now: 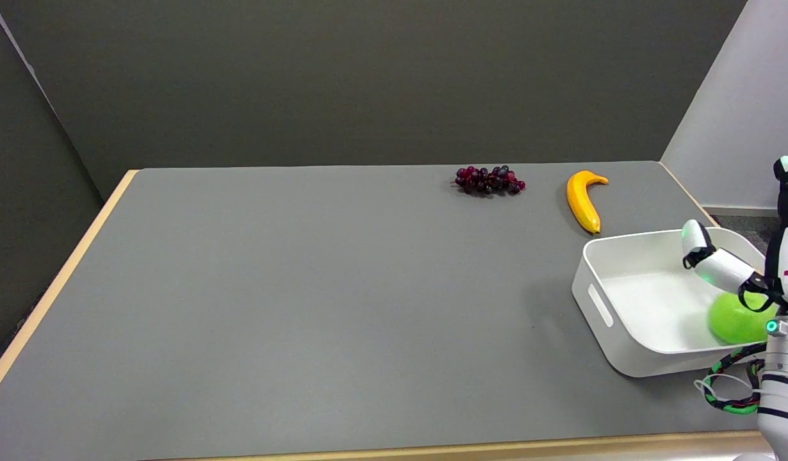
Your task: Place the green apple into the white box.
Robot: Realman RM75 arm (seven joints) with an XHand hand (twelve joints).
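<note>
The green apple (735, 319) lies inside the white box (615, 339), near the box's right end, partly hidden behind my arm. My right hand (753, 256) hangs above the box at the picture's right edge with its fingers spread and nothing in them. The thumb (708, 256) points left over the box's far rim, and another finger stands up at the frame's edge.
A yellow banana (583, 200) lies just beyond the box's far left corner. A bunch of dark red grapes (489, 180) sits to the left of the banana, near the table's far edge. The grey table (304, 288) spreads wide to the left.
</note>
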